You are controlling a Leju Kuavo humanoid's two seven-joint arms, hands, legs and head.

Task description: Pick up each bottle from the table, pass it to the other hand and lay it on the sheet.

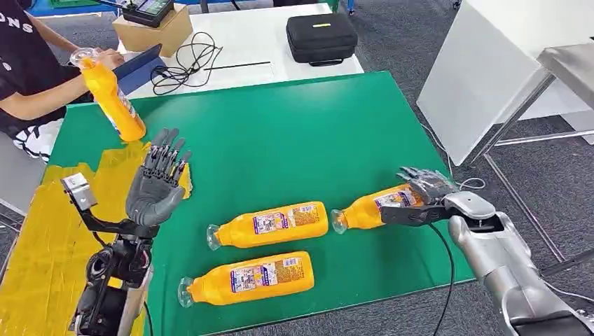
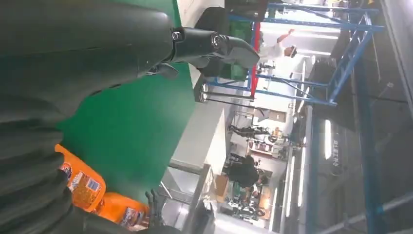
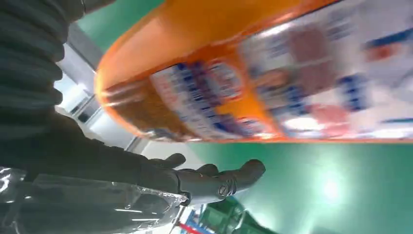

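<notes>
Three orange bottles lie on their sides on the green table cover (image 1: 294, 133): one at the right (image 1: 368, 208), one in the middle (image 1: 273, 224), one nearest the front edge (image 1: 249, 278). My right hand (image 1: 424, 192) is at the right bottle's base, fingers (image 3: 214, 178) stretched straight past the bottle (image 3: 272, 73) and thumb along its near side. My left hand (image 1: 157, 185) is raised with its fingers apart and nothing in it, over the edge of the yellow sheet (image 1: 49, 238). A fourth orange bottle stands upright on the table at the far left, in front of a person.
Behind the green cover is a white table with a black case (image 1: 321, 36), a cardboard box (image 1: 150, 28) and coiled cables (image 1: 178, 66). A white panel (image 1: 476, 77) and a metal frame stand to the right. The seated person is close to the sheet's far end.
</notes>
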